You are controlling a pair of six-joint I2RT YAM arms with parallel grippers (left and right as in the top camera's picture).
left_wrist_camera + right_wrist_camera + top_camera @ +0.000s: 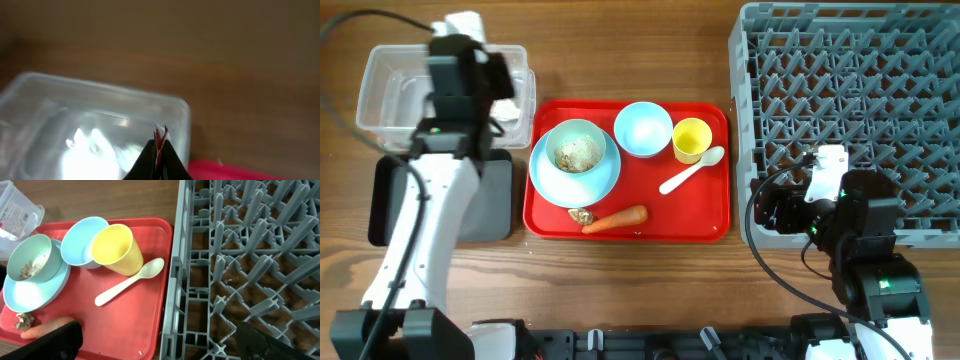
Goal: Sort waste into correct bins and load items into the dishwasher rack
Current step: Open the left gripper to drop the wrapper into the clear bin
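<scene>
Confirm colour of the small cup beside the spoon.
Plain yellow, no pattern; the cup shows best in the right wrist view.

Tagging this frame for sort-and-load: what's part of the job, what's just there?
Job: tub, black tray, rack, plate, crumb bowl, empty bowl, cup, spoon, carrot, scrap, wrapper in left gripper.
Just there: red tray, table.

Clear plastic tub [390,85], wood-grain table [620,300]
</scene>
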